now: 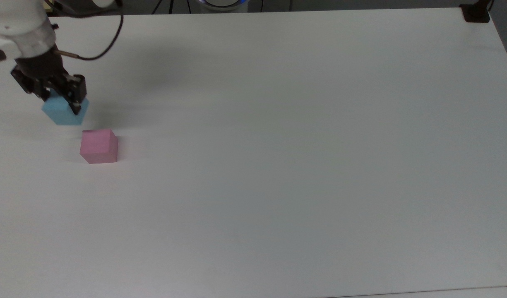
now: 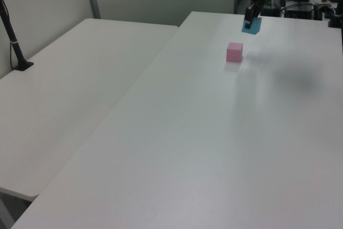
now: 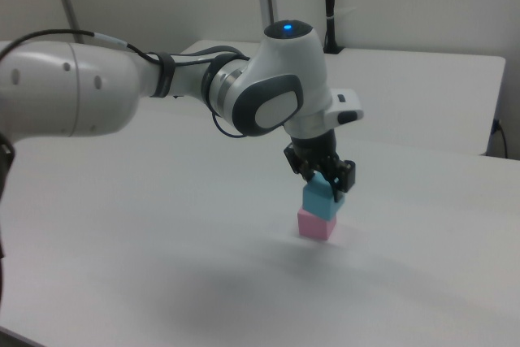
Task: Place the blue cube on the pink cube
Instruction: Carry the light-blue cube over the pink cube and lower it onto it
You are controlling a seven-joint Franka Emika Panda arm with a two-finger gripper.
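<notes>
I have the end effector point(image 1: 58, 99) clamped on the blue cube point(image 1: 65, 112), carrying it clear of the worktop point(image 1: 278, 145), close to the pink cube point(image 1: 99, 145) but in the top view up and to the top view's left of it, not yet over it. My worry is the alignment (the blue cube sits turned in the grip against the pink one's faces): if I let go off-centre or too high, it could tip off or knock the pink cube aside. I can read no brand, label or writing anywhere.
</notes>
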